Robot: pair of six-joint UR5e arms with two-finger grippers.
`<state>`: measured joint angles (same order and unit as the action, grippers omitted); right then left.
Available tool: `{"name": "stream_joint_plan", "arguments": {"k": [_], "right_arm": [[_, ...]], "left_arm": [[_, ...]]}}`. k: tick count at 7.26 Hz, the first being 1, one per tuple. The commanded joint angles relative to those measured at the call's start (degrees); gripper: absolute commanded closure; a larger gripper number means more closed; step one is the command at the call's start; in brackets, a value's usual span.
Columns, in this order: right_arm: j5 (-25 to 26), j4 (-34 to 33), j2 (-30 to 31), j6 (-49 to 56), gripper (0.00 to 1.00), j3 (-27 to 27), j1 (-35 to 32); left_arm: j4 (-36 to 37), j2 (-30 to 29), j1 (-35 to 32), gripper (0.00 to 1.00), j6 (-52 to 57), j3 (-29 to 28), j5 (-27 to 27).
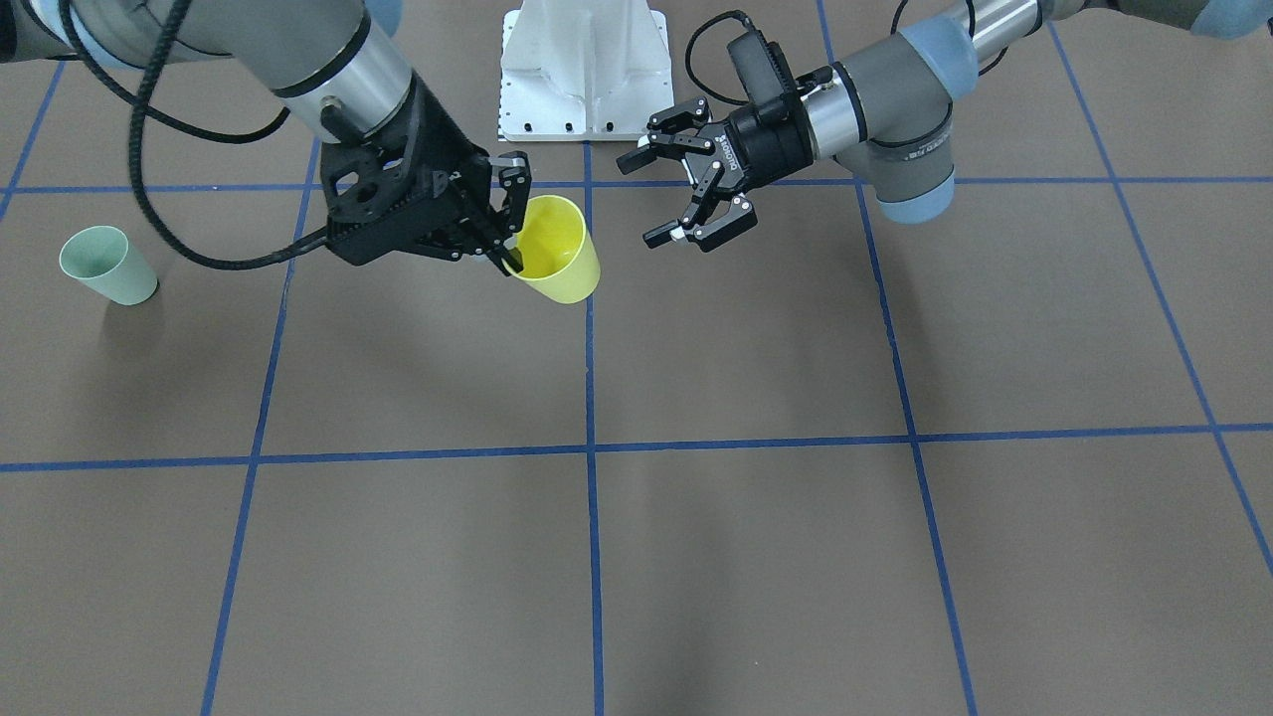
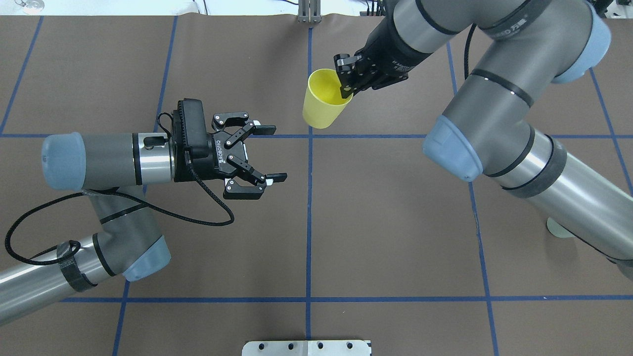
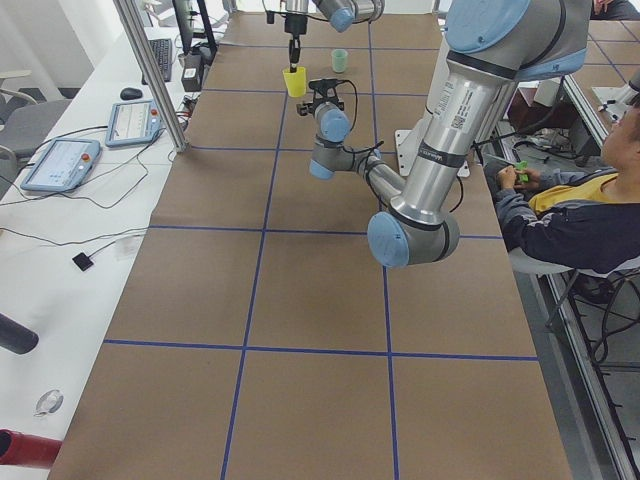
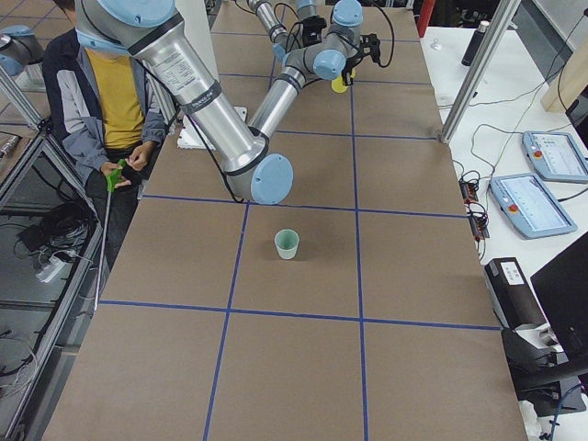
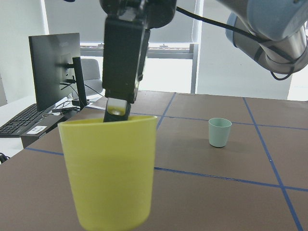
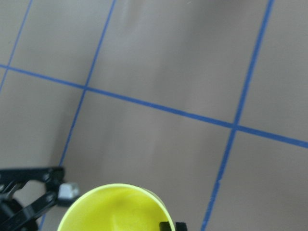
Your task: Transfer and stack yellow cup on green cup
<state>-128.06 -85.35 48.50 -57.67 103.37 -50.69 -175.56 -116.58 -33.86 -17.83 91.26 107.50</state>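
The green cup (image 1: 107, 265) stands upright, mouth up, on the worktop (image 1: 696, 557) at the robot's right end. It is well apart from everything else, probably because it is the base of the stack. The overhead view all but hides it under the right arm.

The right hand (image 1: 505, 249) is closed on the rim of the yellow cup (image 1: 559, 251), with one finger inside and one outside. It holds the cup upright, clear of the worktop near the middle line. This rim pinch probably leaves the tapered body free to drop into the green cup. The outer finger is hard to make out, and the right wrist view shows only part of the rim.

The left hand (image 1: 644, 199) is spread wide, holds nothing, and points at the yellow cup from near it. That fits a hand-over spot.
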Motion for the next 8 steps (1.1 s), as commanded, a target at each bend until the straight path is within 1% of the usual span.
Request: {"name": "stream_joint_plan", "arguments": {"k": [1, 2, 3, 4, 5, 6, 7, 8], "right_arm": [[0.3, -4.3, 4.3, 1.1, 1.00, 0.2, -8.2], [0.3, -4.3, 7.1, 4.6, 1.00, 0.5, -10.6], [0.4, -4.4, 9.0, 7.8, 1.00, 0.5, -12.2], [0.4, -4.4, 10.5, 10.4, 1.00, 0.6, -14.3], [0.4, -4.4, 11.0, 12.0, 1.00, 0.6, -15.4], [0.4, -4.3, 13.0, 13.3, 1.00, 1.5, -16.1], [0.4, -4.4, 14.6, 14.3, 1.00, 2.5, -17.0], [0.4, -4.4, 17.2, 14.3, 1.00, 4.1, -17.8]], "left_arm": [[1.1, 0.5, -0.6, 0.01, -3.3, -1.3, -1.1], [2.4, 1.1, -0.6, 0.00, -8.7, -3.0, -2.2], [4.4, 2.7, -1.4, 0.00, -14.1, -3.1, -3.2], [13.0, 4.7, -4.3, 0.00, -14.2, -3.0, -3.2], [22.0, 6.4, -8.0, 0.00, -14.1, -2.8, -1.4], [32.5, 7.1, -12.7, 0.00, -14.0, -2.7, 2.5], [43.9, 7.9, -16.3, 0.00, -13.8, -1.2, 4.5], [55.6, 8.8, -20.0, 0.00, -12.0, 1.9, 4.6]]}}
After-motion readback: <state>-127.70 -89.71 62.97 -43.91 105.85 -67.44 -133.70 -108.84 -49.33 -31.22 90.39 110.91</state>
